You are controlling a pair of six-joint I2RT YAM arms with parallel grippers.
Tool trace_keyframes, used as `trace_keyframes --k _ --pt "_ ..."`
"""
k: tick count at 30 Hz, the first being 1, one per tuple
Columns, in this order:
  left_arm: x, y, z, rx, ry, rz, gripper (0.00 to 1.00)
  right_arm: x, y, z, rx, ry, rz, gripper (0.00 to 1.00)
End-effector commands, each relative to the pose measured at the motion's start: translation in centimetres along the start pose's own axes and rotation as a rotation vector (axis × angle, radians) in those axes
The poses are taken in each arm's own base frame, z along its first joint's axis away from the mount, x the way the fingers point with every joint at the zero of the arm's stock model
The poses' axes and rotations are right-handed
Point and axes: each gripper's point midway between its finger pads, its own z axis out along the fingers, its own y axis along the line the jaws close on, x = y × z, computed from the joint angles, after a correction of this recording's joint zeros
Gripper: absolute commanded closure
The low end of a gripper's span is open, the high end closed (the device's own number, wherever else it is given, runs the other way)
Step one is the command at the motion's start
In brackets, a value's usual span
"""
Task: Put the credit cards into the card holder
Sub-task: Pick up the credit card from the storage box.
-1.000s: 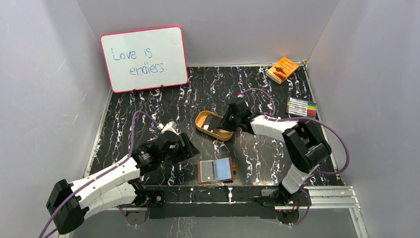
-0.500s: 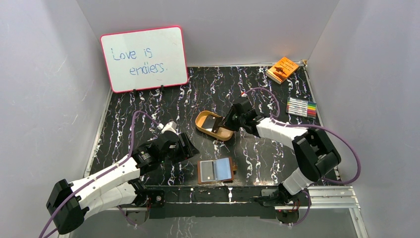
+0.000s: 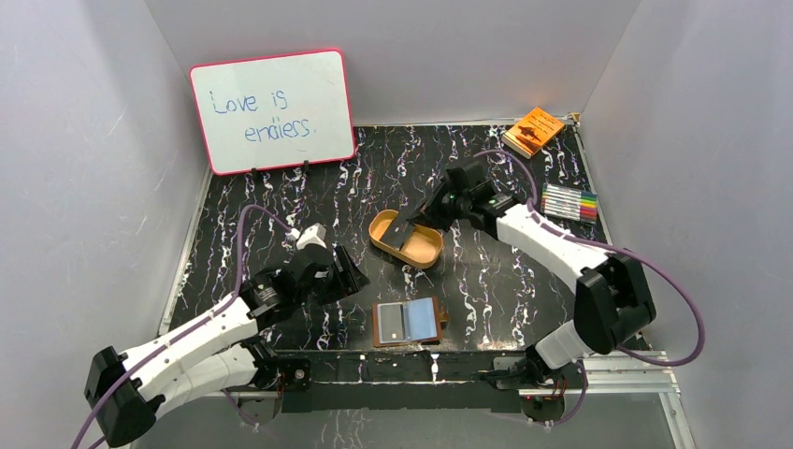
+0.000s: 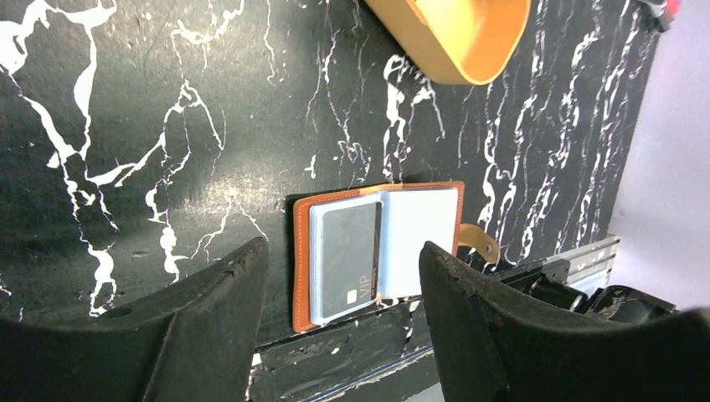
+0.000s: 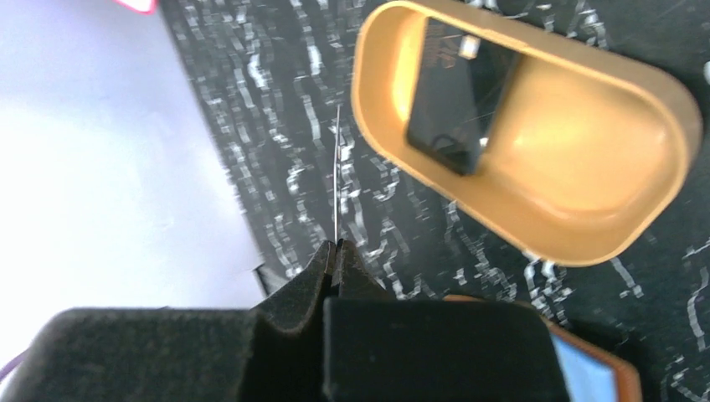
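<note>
One card at least is already in the card holder (image 3: 407,323), which lies open at 6 o'clock on the table (image 3: 281,206), close to the front edge. That grey card (image 4: 346,260) is tucked into the holder's left page. The right page looks pale, and we cannot tell whether it holds another card or is just an empty sleeve. A black card (image 5: 456,100) lies flat in the tan tray (image 3: 425,253), which sits at 12 o'clock from the holder. Our right gripper (image 5: 338,249) hangs at 1 o'clock of the tray, jaws pinched tight on a thin pale card (image 5: 336,167) seen edge-on. Our left gripper (image 4: 339,251) hovers at 10 o'clock of the holder, jaws spread and gripping nothing. We judge the job partly done: the pinched card has to reach the holder and slide into a sleeve, and the black card waits in the tray after it
</note>
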Motion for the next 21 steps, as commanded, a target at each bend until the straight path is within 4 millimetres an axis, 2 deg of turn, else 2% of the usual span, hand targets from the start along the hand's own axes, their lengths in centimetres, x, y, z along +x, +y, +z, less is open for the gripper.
trace_keyframes --k 1,4,7,11,13,17,19,21 --pt "-2.4 -0.7 -2.0 -0.001 -0.090 0.010 0.37 -0.4 3.9 -5.2 -0.111 0.093 0.106 1.00" --pt "-3.1 -0.9 -2.9 0.001 -0.115 0.010 0.37 0.0 5.2 -8.2 -0.261 0.212 0.133 1.00" --pt "-3.6 -0.9 -3.7 0.005 -0.135 0.011 0.37 2.1 7.0 -12.0 -0.446 0.343 0.065 1.00" --pt "-3.9 -0.7 -4.6 0.021 -0.156 0.005 0.37 4.5 7.2 -15.9 -0.533 0.402 -0.034 1.00" --pt "-3.9 -0.6 -4.7 0.024 -0.160 0.004 0.37 5.4 6.7 -17.1 -0.540 0.414 -0.056 1.00" --pt "-3.6 -0.8 -4.8 0.034 -0.145 0.011 0.37 6.6 5.4 -18.0 -0.533 0.424 -0.081 1.00" --pt "-3.4 -1.0 -4.8 0.042 -0.130 0.020 0.37 6.8 5.2 -18.3 -0.537 0.412 -0.113 1.00" --pt "-3.1 -1.6 -4.8 0.067 -0.108 0.048 0.37 6.4 4.1 -18.0 -0.467 0.351 -0.202 1.00"
